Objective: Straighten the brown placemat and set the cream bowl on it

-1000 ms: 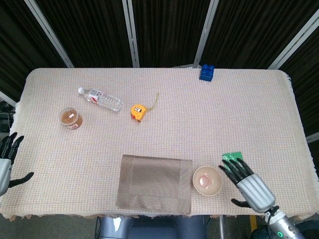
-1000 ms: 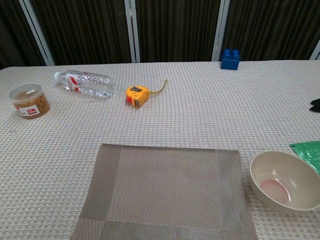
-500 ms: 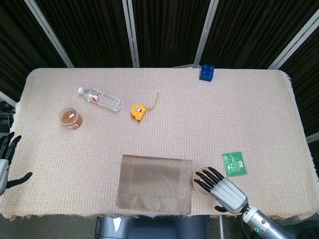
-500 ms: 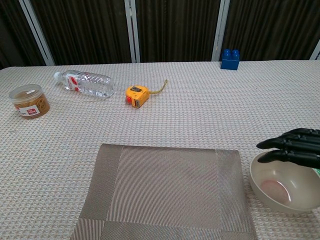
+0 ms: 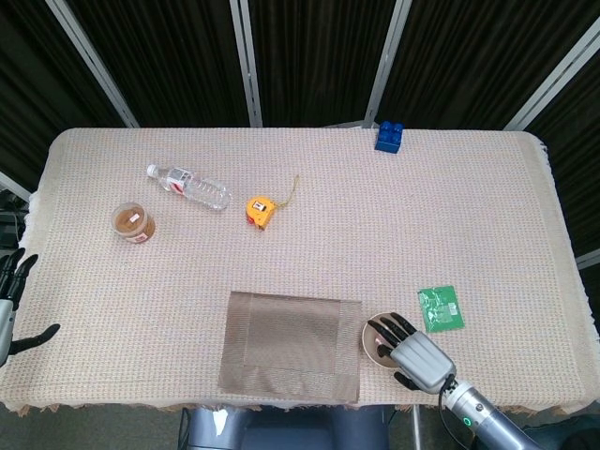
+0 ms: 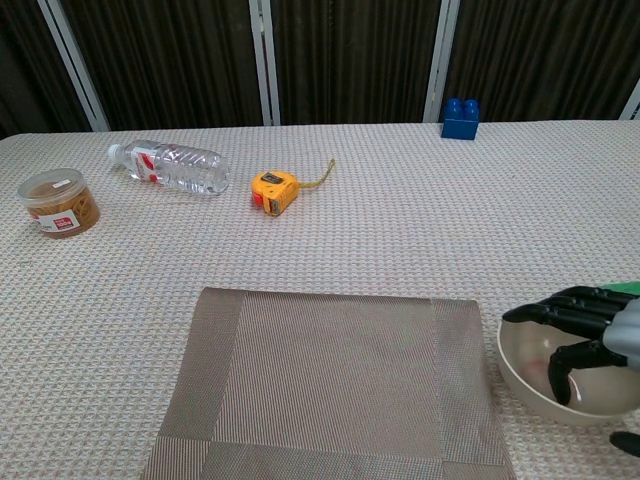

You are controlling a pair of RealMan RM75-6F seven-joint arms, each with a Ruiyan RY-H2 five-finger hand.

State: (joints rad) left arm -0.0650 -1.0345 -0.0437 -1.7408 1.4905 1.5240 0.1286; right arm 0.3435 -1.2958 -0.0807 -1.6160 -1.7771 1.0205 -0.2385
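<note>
placemat: brown woven placemat [image 5: 292, 347] lies flat at the near edge of the table [image 5: 450, 216], about centre. Its near edge sits just short of the table's fringe; sides run close to square with the table edge, a slight skew at most.
bowl: cream bowl [image 6: 530, 380] stands upright on the cloth just right of the placemat, not on it. A narrow strip of cloth shows between bowl rim and placemat edge. Pinkish patch on the bowl's inside bottom.
right hand: right hand [image 5: 413, 349] is over the bowl, palm down, dark fingers [image 6: 560, 305] spread and curved across the rim, tips dipping into the bowl. Can't tell whether they touch it; nothing lifted.
left hand: left hand [image 5: 7, 305] sits off the table's left edge, fingers apart, holding nothing. Seen in the head view only.
open room: wide bare cloth between the placemat and the far items, and across the right half of the table.
nearby: green packet [image 5: 440, 307] lies flat just beyond the right hand.
far side: bottle [image 5: 188, 187] on its side, jar [image 5: 133, 223], yellow tape measure [image 5: 262, 210] at far left; blue block [image 5: 389, 137] at the far edge.
</note>
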